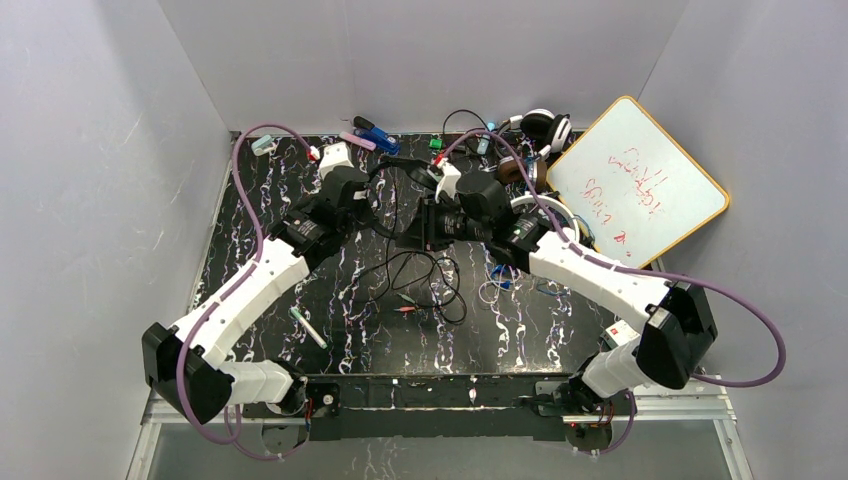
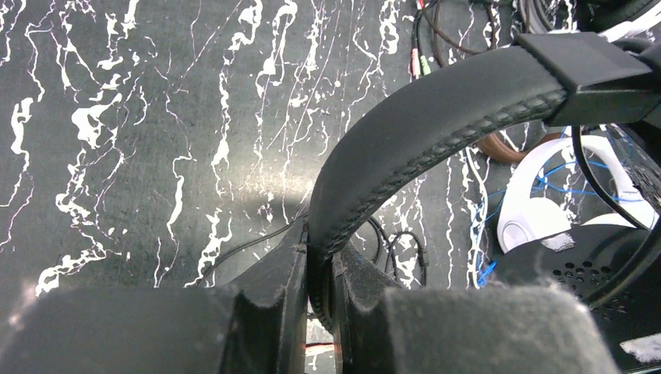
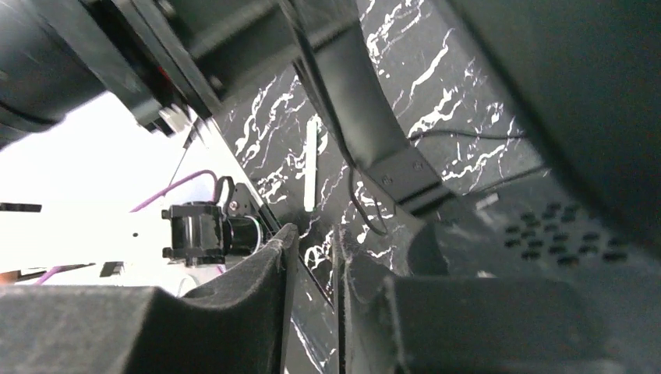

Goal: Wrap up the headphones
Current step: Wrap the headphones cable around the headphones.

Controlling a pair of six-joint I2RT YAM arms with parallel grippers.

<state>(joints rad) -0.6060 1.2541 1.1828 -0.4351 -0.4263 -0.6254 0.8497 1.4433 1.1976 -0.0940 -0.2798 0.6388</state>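
Black stitched padding fills the left wrist view. Our left fingers (image 2: 265,296) are clamped shut on the lower end of the headband (image 2: 436,117), so the black headphones (image 2: 592,265) hang over the desk (image 1: 260,230) near its centre, a little toward twelve o'clock. Their thin cord (image 1: 432,285) lies slack on the desk at six o'clock of the held set.

Our right fingers (image 3: 242,288) stand slightly parted beside the perforated ear cup (image 3: 546,234), with only desk showing in the gap, so they grip nothing. The white headphones (image 2: 546,195) and the brown headphones (image 1: 512,172) wait at about two o'clock, apparently unwrapped.

We judge that winding has barely begun: one side anchors, the other must fetch. Next, the right fingers need to drop toward six o'clock, close on the loose cord and lead it round the headband, clear of the neighbouring tangle.
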